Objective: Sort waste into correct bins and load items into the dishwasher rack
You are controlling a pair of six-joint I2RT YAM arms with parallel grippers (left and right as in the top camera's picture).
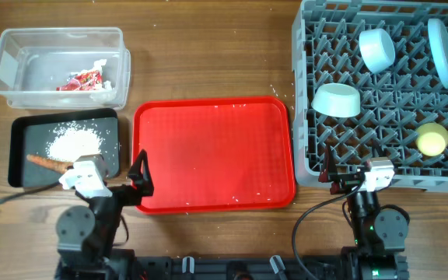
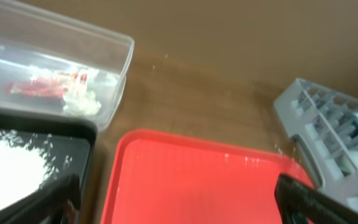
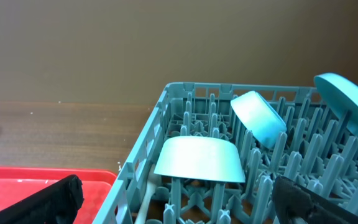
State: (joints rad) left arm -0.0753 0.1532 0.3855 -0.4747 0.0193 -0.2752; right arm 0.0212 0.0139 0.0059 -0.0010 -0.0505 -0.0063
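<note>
Left gripper (image 1: 142, 175) raised between the black and red trays, jaws wide apart and empty; sorting judged all but complete.

At the far left corner the clear tub (image 1: 6, 47) held the red wrapper (image 1: 84, 80) and white scrap (image 2: 82, 104). Just nearer, the black tray (image 1: 18, 155) held the rice heap (image 1: 75, 140) and the carrot stick (image 1: 45, 162) along its near side. Red tray (image 1: 208, 148) at centre carried only stray grains, judged too small and loose to pinch. Along the right edge the rack (image 1: 306, 93) held an inverted bowl (image 1: 337, 99), a tilted bowl (image 1: 377, 48), the plate (image 1: 442, 50) on edge and the yellow cup (image 1: 432, 138). Both bowls were judged light, stiff and slick, so any regrip belonged on the rim. Right gripper (image 1: 331, 175), by the rack's near left corner, was likewise released and held nothing.
</note>
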